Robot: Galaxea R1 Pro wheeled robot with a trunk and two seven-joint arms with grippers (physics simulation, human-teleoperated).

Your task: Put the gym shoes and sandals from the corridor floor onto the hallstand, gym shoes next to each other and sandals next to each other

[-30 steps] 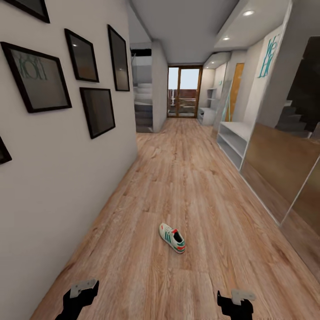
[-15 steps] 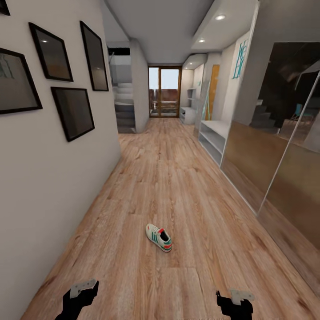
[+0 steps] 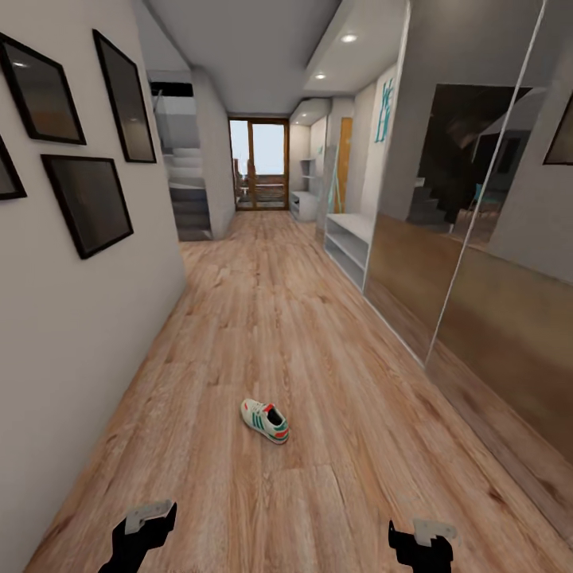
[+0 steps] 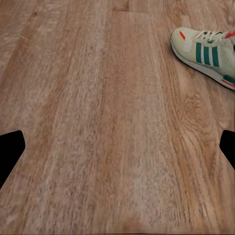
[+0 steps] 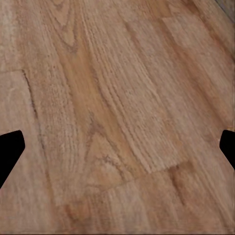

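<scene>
View has swung right — gym shoe now sits further left.

Matt wood-grain corridor floor (planked)

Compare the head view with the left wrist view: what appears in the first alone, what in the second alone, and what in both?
Head view alone: the hallstand along the right wall, picture frames, glass doors. Left wrist view alone: close detail of the shoe's white laces and green stripes. Both: one gym shoe lying on the corridor floor.
</scene>
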